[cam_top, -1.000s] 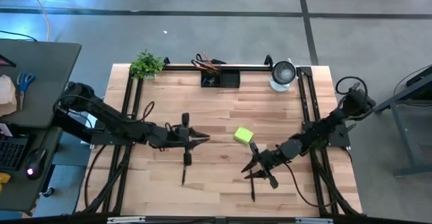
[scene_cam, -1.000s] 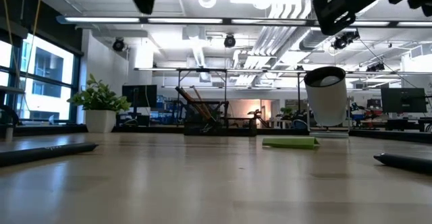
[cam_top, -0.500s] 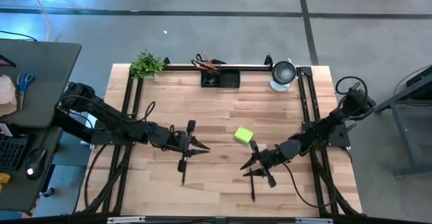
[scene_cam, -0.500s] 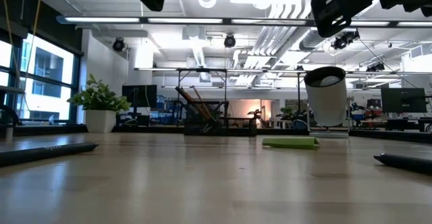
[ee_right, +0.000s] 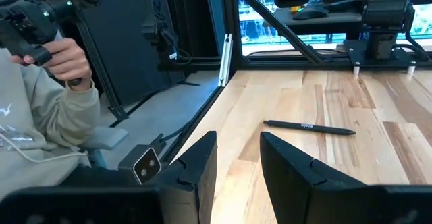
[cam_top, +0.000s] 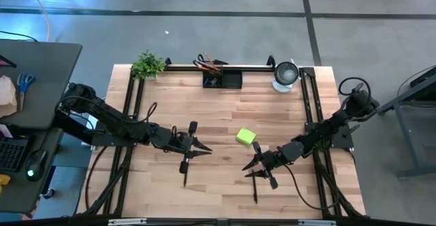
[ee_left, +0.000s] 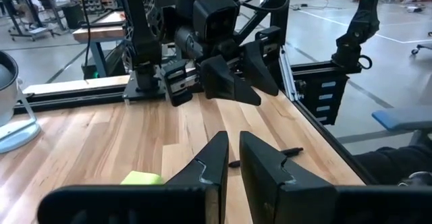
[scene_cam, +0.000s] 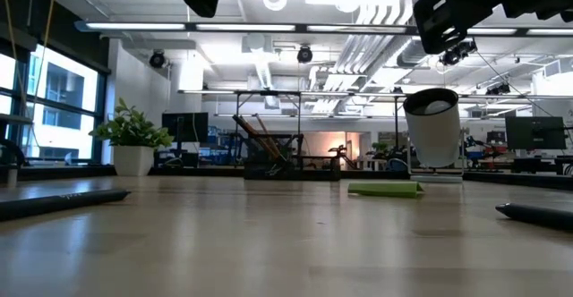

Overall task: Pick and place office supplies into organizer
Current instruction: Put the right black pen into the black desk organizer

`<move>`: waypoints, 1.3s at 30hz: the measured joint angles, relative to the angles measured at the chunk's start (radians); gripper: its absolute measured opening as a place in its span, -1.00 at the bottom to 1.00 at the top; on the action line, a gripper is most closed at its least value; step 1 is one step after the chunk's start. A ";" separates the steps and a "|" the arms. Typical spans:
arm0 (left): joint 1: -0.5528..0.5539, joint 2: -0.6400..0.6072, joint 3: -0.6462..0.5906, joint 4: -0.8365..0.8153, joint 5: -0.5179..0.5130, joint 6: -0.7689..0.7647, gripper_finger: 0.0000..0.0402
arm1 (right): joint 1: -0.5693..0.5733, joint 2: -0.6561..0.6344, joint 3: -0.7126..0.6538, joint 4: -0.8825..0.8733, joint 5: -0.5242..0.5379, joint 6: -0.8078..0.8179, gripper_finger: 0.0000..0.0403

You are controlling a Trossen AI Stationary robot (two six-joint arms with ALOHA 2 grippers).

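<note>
Organizer [cam_top: 223,79] sits at the far edge of the bench [cam_top: 218,117], between the potted plant [cam_top: 148,65] and the round silver-and-white desk lamp. We see long items (scissors handles and pencils, orange among them) leaning out of its left compartment toward the plant side; small dark items lie on its floor, and we cannot tell what they are.

Two black pens remain loose on the bench. One pen [cam_top: 185,173] lies just near of the left claw [cam_top: 203,148], long axis running roughly near-to-far. The other pen [cam_top: 255,190] lies just near of the right claw [cam_top: 252,166], also running near-to-far. A lime-green sticky-note pad [cam_top: 245,137] lies flat mid-bench, between the two claws.

Left claw hovers empty, fingers nearly together with a thin gap. Right claw hovers empty, fingers moderately apart.
</note>
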 joint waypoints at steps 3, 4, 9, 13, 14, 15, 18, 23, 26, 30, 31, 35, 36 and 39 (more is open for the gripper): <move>0.000 0.000 0.000 0.000 -0.002 0.000 -0.86 | 0.000 0.000 0.000 0.000 0.000 -0.004 -0.46; 0.000 0.000 0.000 0.000 -0.002 0.000 -0.86 | 0.000 0.000 0.000 0.000 0.000 -0.004 -0.46; 0.000 0.000 0.000 0.000 -0.003 -0.002 -0.86 | 0.000 0.000 0.000 0.000 -0.001 -0.004 -0.46; 0.000 0.000 0.000 0.000 -0.003 -0.002 -0.86 | 0.000 0.000 0.000 0.000 -0.002 -0.004 -0.46; 0.000 0.000 0.000 0.000 -0.003 -0.002 -0.86 | 0.000 0.000 0.000 0.000 -0.004 -0.004 -0.46; 0.000 0.000 0.000 0.000 -0.003 -0.002 -0.86 | 0.000 0.000 0.000 0.000 -0.008 -0.004 -0.46; 0.000 0.005 0.000 0.004 -0.003 -0.002 -0.86 | 0.000 0.000 0.000 -0.001 -0.009 -0.004 -0.46; 0.000 0.006 0.000 0.002 -0.003 -0.002 -0.86 | 0.000 0.000 0.000 -0.011 -0.009 -0.004 -0.46; 0.000 0.006 0.000 0.003 -0.003 -0.002 -0.86 | 0.000 0.000 0.000 -0.012 -0.009 -0.004 -0.46; 0.000 0.006 0.000 0.002 -0.003 -0.002 -0.86 | 0.000 0.000 0.000 -0.018 -0.009 -0.003 -0.46; 0.000 0.006 0.000 0.002 -0.003 -0.002 -0.86 | 0.000 0.000 0.000 -0.020 -0.009 -0.003 -0.46; 0.000 0.006 0.000 0.002 -0.003 -0.002 -0.86 | 0.000 0.000 0.000 -0.023 -0.009 0.000 -0.46; 0.000 0.006 0.000 0.002 -0.003 -0.002 -0.86 | 0.000 0.000 0.000 -0.023 -0.009 0.000 -0.46; 0.000 0.006 0.000 0.002 -0.003 -0.002 -0.86 | 0.000 0.000 0.000 -0.023 -0.009 0.000 -0.46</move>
